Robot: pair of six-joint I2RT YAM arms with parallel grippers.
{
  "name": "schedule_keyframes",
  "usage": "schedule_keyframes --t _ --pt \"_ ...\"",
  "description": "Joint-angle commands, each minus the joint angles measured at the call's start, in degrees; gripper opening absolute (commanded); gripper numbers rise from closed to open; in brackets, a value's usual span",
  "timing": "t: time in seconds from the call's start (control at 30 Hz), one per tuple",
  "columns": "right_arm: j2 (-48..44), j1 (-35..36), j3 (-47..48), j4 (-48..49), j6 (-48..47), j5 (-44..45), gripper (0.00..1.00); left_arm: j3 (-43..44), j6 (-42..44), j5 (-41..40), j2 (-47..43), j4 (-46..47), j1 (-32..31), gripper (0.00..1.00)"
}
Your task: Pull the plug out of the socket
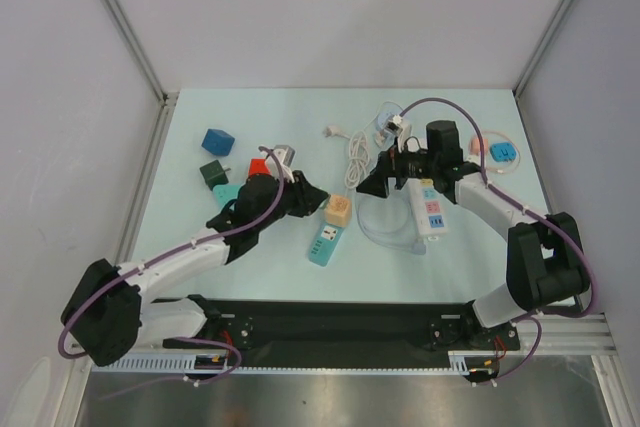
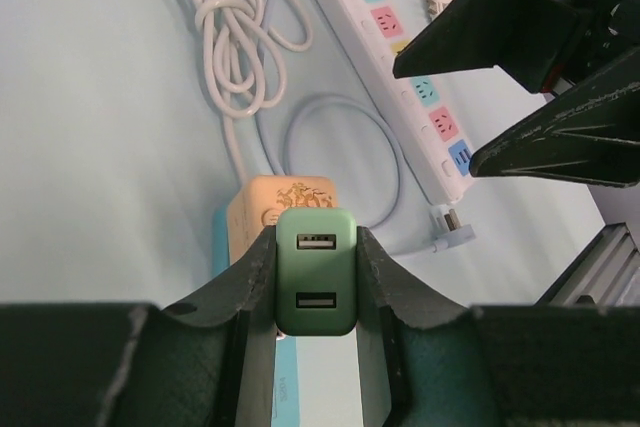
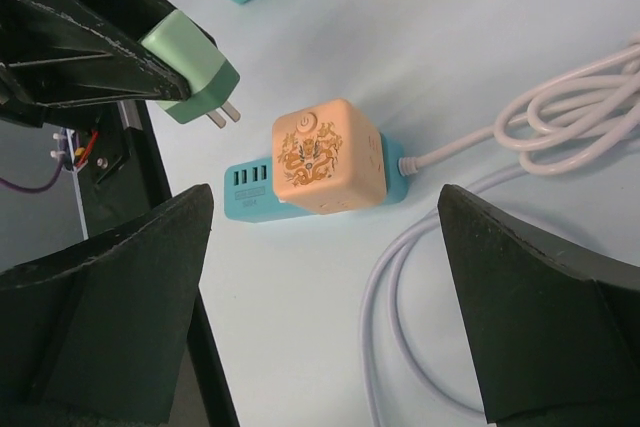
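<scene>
My left gripper (image 2: 316, 247) is shut on a green two-port USB plug (image 2: 316, 272). The right wrist view shows the plug (image 3: 190, 67) in the air with its prongs bare, up and left of the teal socket strip (image 3: 245, 192). An orange cube plug (image 3: 325, 157) with a dragon print sits in that strip. In the top view the strip (image 1: 325, 242) lies at the table's middle, with the left gripper (image 1: 312, 195) just above it. My right gripper (image 3: 322, 209) is open and empty, hovering near the strip; it also shows in the top view (image 1: 385, 179).
A white power strip (image 1: 431, 212) with coloured sockets lies under the right arm. A coiled white cable (image 1: 355, 152) lies to the left of it. Blue (image 1: 217, 140), dark green (image 1: 213, 173) and red (image 1: 258, 166) adapters sit at the left. A blue adapter (image 1: 503, 153) is at the far right.
</scene>
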Motion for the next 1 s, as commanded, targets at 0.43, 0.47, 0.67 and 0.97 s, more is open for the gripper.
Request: schedule_keyframes --t 0.43,0.47,0.67,0.97 --pt "-0.85 -1.83 1.34 1.07 -0.66 1.14 1.0 11.26 2.74 -3.91 3.85 -14.34 27.52 0.0" --pt "-0.59 -1.83 1.34 1.07 -0.66 1.05 1.0 12.14 2.56 -3.65 6.21 -14.17 28.75 0.0" --pt "-0.15 -1.83 1.51 0.72 -0.93 0.97 1.0 21.37 3.26 -4.96 17.82 -16.52 34.12 0.0" --pt "0.91 -1.92 2.13 0.01 -2.86 1.23 1.0 36.14 6.77 -5.76 36.55 -24.18 35.44 0.02"
